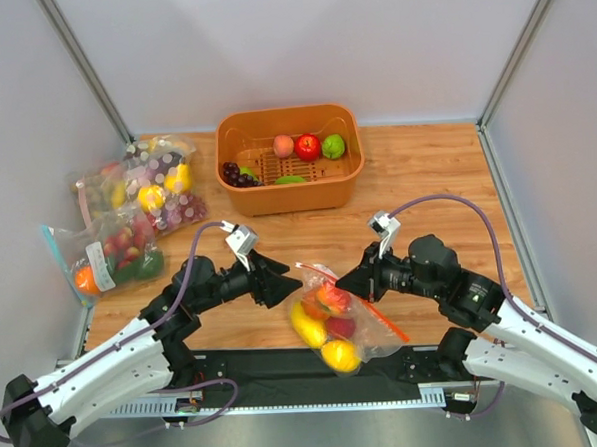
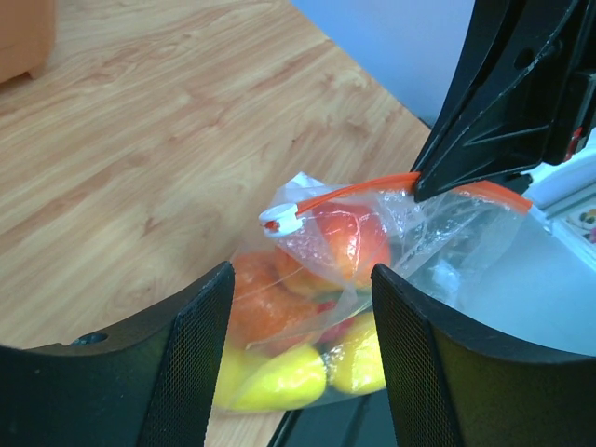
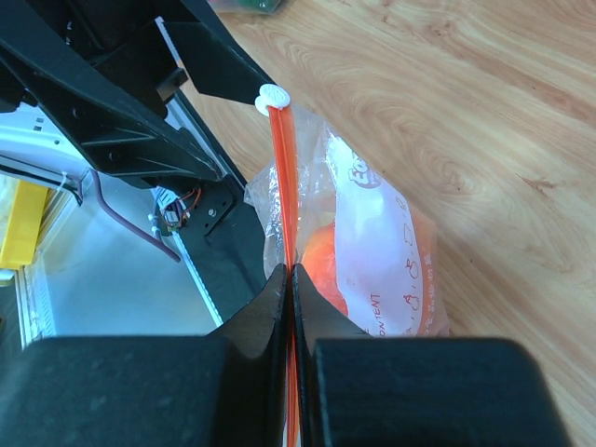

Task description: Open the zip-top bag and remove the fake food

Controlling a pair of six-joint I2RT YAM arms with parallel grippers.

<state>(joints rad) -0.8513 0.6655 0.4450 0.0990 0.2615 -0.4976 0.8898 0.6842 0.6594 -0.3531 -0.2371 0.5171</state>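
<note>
Bag (image 1: 336,327): right gripper (image 3: 291,279) clamped on zip strip (image 3: 284,186); left gripper (image 2: 300,275) apart at ten o'clock; risk: thin strip slips, bag drops.

Wooden table (image 1: 426,177) bearing orange basket (image 1: 297,197), blue-zipped bag (image 1: 105,259)

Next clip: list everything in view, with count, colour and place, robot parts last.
zip-top bag: one, clear with orange-red zip, near table edge between the grippers
fake food: several pieces, yellow, orange, red, inside that bag
basket: one, orange, far centre
peach, red apple: one each, in basket
green fruit: three, in basket
purple grapes: one bunch, in basket
other bags: a few, clear, mixed fruit, left side
table: one, wood
left gripper: black, open, beside the bag
right gripper: black, shut on the bag
</note>
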